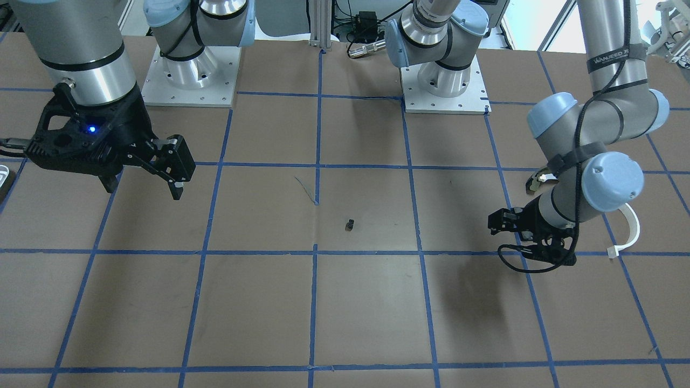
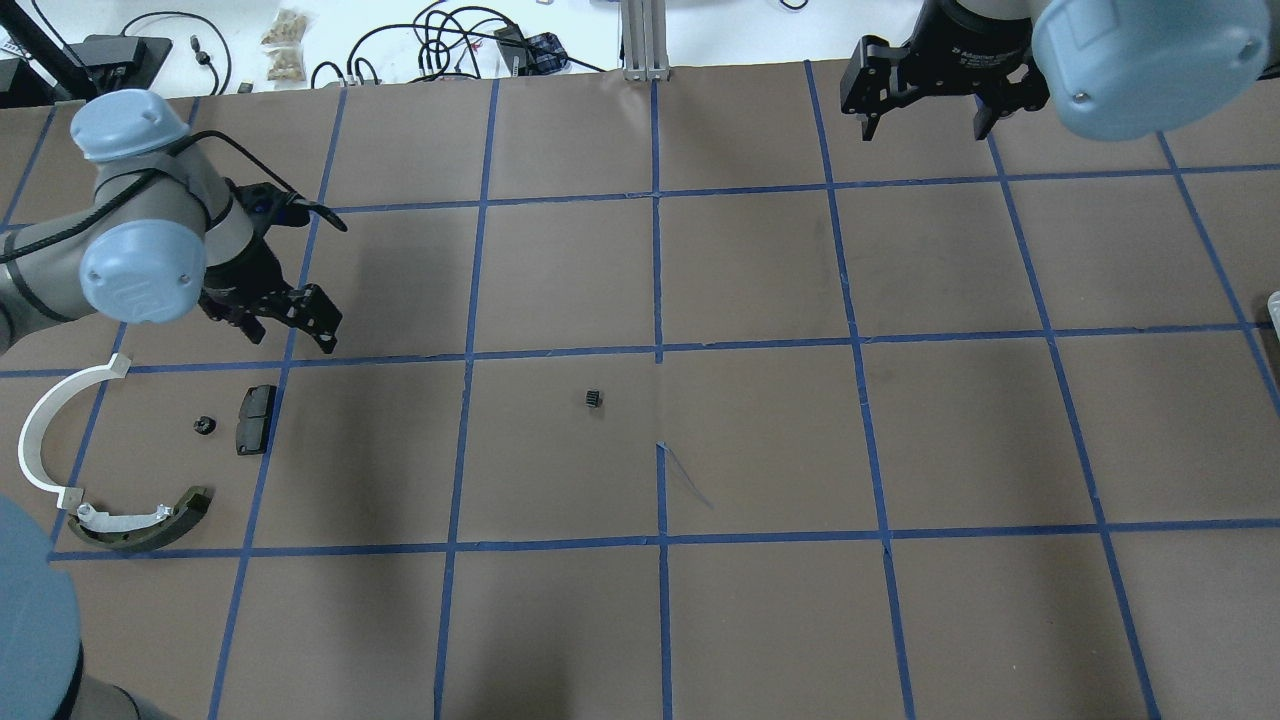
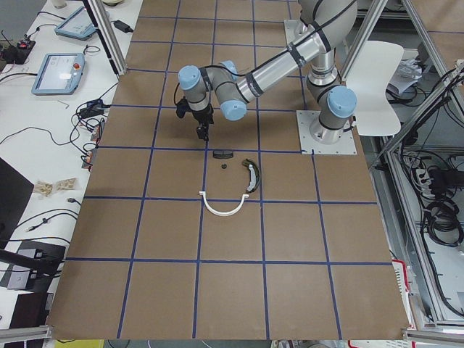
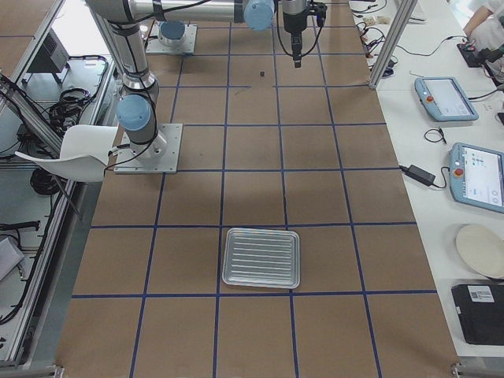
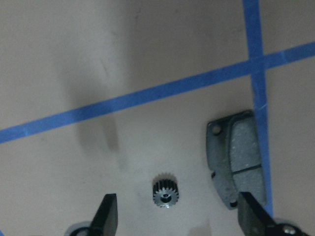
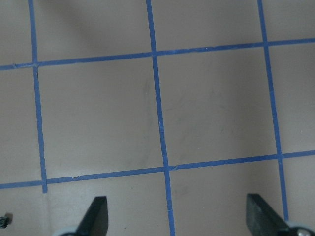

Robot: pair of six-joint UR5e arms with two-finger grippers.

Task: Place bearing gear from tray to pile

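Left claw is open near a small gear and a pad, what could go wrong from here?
1. The gear lies close to the pad; if the left claw comes down here, a finger may knock the pad.
2. A second gear lies alone mid-table, apart from the pile; it may get left behind.
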